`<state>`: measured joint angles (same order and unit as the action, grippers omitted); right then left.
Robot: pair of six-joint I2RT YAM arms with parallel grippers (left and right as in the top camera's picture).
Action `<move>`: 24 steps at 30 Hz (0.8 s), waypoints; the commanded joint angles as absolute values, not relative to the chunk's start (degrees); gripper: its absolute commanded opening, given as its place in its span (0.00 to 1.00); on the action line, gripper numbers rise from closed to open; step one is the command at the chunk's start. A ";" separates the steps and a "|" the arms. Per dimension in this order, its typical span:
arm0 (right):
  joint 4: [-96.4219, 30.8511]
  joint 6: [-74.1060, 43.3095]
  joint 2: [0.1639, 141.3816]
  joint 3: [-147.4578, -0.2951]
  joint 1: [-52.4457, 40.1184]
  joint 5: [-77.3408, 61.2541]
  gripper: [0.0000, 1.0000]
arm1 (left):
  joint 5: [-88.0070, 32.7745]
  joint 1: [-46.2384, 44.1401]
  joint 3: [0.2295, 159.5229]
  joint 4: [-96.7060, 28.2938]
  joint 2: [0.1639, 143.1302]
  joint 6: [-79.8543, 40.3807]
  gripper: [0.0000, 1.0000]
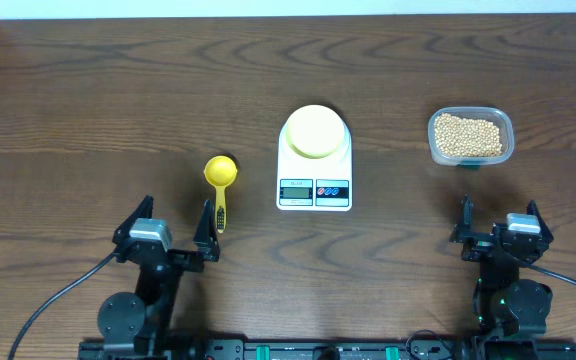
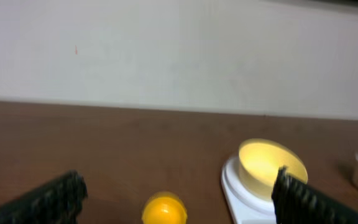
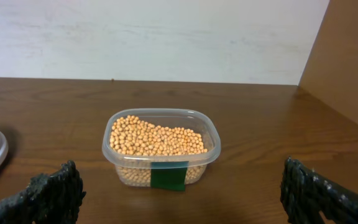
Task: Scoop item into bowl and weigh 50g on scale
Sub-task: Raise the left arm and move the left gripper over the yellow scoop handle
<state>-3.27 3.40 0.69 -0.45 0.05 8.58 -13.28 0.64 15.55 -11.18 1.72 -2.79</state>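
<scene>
Here we see the right arm parked at the near edge of the worktop (image 1: 88,100) and the left arm on the move, with the weighing not yet begun. The left hand (image 1: 172,228) has its fingers spread wide apart and holds nothing, and the right hand (image 1: 500,222) is just as open and just as empty. The beans (image 1: 468,135) lie heaped in a clear tub (image 1: 471,109) at the far right, straight ahead of the right hand. The pale bowl (image 1: 314,130) sits empty on the platform of the white scale (image 1: 314,192) at the centre. The yellow scoop (image 1: 220,180) lies flat on the wood to the left of the scale, cup away from us, its handle running back to end just beside the left hand's inner finger. We judge that taking up the scoop is the step in hand, and the left hand is the one placed for it. We would have it close across the handle's narrow width, well back from the cup, so the cup stays level. The handle lies low on the wood, so the fingers should come down on either side of it and not push on it from the end. We cannot read the scale's display, so we would confirm a zeroed reading with the bowl aboard before any beans go in.
</scene>
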 commanded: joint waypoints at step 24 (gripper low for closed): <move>-3.46 3.90 0.38 -0.32 0.45 8.45 0.99 | -28.08 0.89 60.14 -58.35 53.08 -5.06 0.98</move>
